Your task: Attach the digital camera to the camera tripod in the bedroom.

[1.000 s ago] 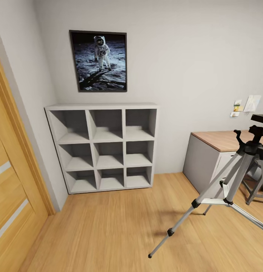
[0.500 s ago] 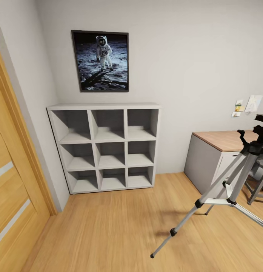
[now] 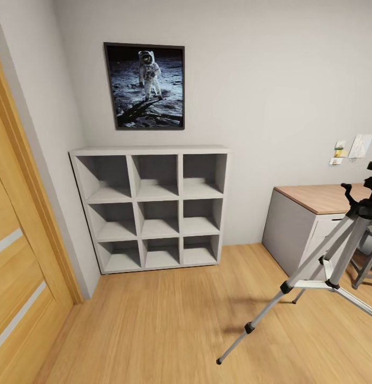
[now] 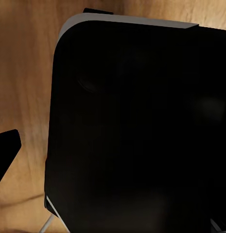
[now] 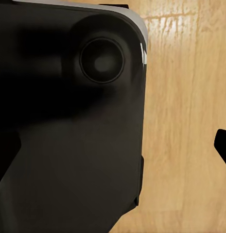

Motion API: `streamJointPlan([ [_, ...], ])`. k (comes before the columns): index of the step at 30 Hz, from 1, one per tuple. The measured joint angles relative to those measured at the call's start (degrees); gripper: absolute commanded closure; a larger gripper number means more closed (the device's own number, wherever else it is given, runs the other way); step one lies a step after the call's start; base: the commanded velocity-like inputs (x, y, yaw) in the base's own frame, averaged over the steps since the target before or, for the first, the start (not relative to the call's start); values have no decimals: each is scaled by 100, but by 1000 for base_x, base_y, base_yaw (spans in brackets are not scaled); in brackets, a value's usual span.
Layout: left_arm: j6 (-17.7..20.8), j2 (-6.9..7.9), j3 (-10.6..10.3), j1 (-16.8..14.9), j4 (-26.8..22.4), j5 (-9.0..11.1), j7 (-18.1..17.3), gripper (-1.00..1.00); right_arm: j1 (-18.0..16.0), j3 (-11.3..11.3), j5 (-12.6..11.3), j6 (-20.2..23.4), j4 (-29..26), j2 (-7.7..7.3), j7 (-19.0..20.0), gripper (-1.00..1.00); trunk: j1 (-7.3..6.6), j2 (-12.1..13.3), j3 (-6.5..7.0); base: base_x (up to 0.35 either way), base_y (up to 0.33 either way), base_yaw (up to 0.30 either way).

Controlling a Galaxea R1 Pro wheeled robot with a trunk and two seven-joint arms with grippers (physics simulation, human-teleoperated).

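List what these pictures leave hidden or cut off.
- Camera tripod, head view: its head and far legs run past the picture's edge.
- Desk, head view: cut off likewise.
- Papers on the wall, head view: too small to read.
- Both wrist views: a dark body blocks the floor beneath.

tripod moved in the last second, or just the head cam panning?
No. The camera tripod slides right in the head view, but the grey cube shelf and astronaut picture slide right too, so the camera moved.

Head cam overlooks room; wrist cams face floor (image 5: 190, 121) close.
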Motion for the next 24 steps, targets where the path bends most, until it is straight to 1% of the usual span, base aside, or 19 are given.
streamJointPlan([
  [11,2,0,-2,0,0,1,0,-100,0,0,0,0,0,3,0,-100,0,0,0,0,115,0],
  [24,2,19,-23,0,-75,-3,-1,-100,-2,-7,3,9,-12,5,-2,-100,0,0,0,0,16,0],
])
